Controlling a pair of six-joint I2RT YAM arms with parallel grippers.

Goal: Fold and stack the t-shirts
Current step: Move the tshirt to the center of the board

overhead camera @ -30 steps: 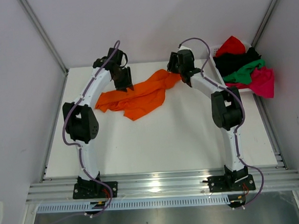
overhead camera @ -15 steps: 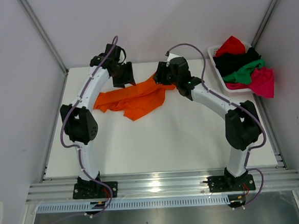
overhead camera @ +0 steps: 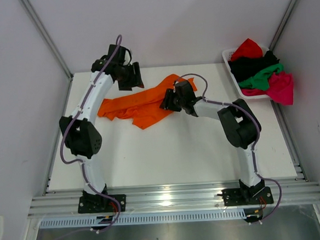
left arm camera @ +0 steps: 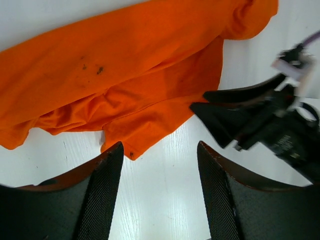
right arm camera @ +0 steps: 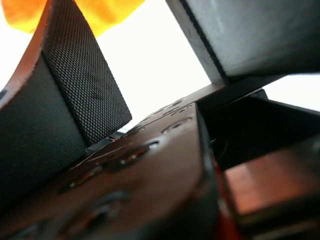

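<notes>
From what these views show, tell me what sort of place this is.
Probably a robot test cell, not a home: a white table walled in by plain panels, a metal mounting rail along its near edge, and a basket of t-shirts at one corner.

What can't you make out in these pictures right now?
Top view: the right arm covers one end of the orange shirt; the pile in the basket hides any lower shirts.
Right wrist view: blurred close-up; the top edge cuts off the shirt.
Left wrist view: the shirt runs past the left edge.
</notes>
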